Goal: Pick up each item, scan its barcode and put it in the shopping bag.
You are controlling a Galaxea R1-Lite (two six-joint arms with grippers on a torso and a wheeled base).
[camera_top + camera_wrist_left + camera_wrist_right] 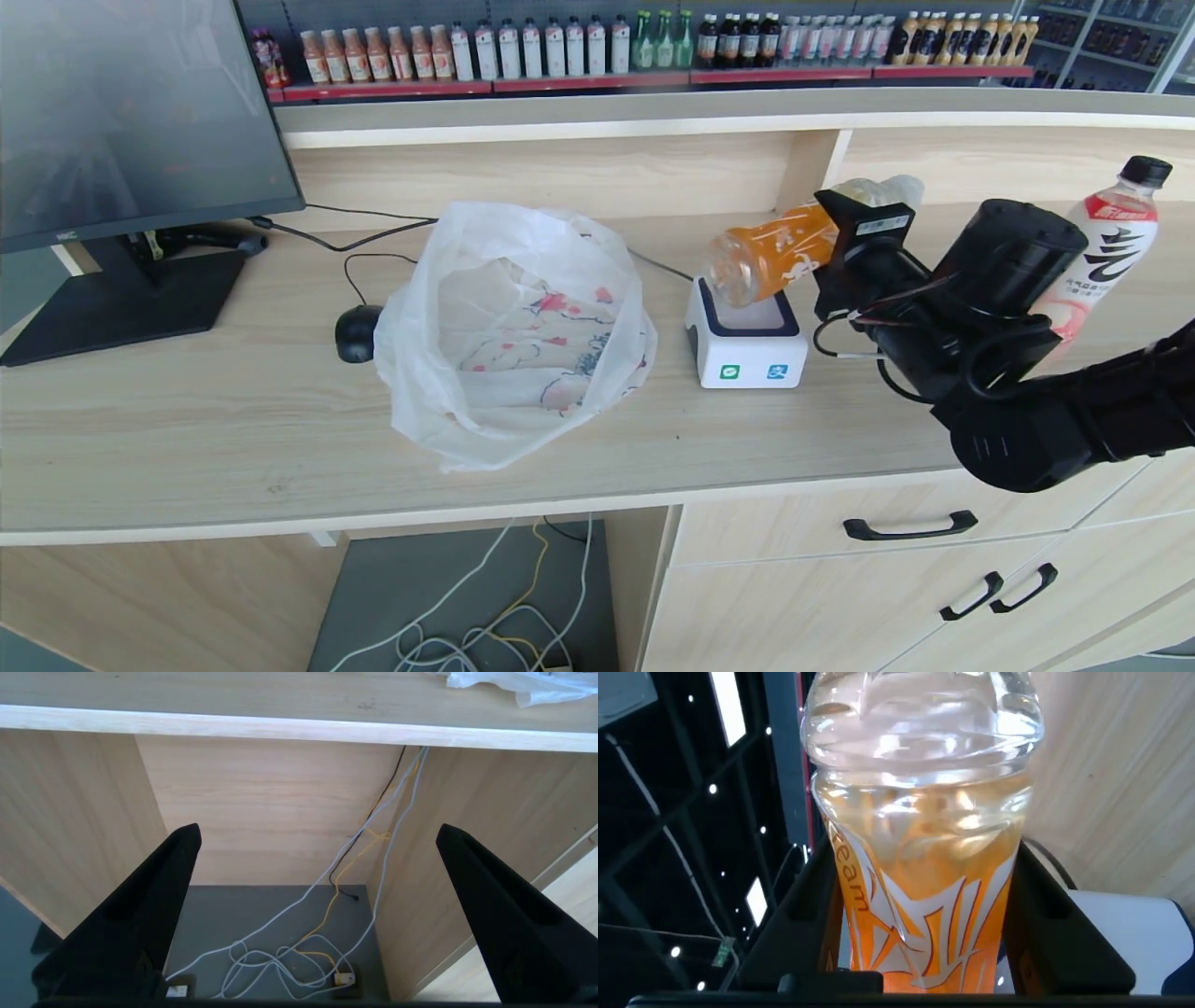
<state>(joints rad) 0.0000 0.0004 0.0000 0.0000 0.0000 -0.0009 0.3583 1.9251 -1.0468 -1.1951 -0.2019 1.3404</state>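
Scanning is the step in hand: the right gripper [843, 245] is clamped on the orange bottle [770, 250] around its right part. It holds the bottle on its side, left end tipped down, just above the window of the white scanner [745, 347] on the table [187, 420].

I cannot tell whether the barcode faces the window. The label wraps the bottle, so the code could sit on any side. To do this well, hold the bottle low and level over the window. Roll the wrist slowly so the whole label passes the glass, pausing on each face rather than sweeping past. The low end should not knock the scanner, which looks light enough to slide. The bottle looks smooth, so quick turns could make it slip in the grip.

Once read, it goes left to the bag [513, 327], whose mouth stands open just left of the scanner. Lower it in rather than drop it.

The left gripper [313, 859] hangs wide open above table height, holding nothing. A second bottle [1106, 247], white and pink, stands upright at the far right.
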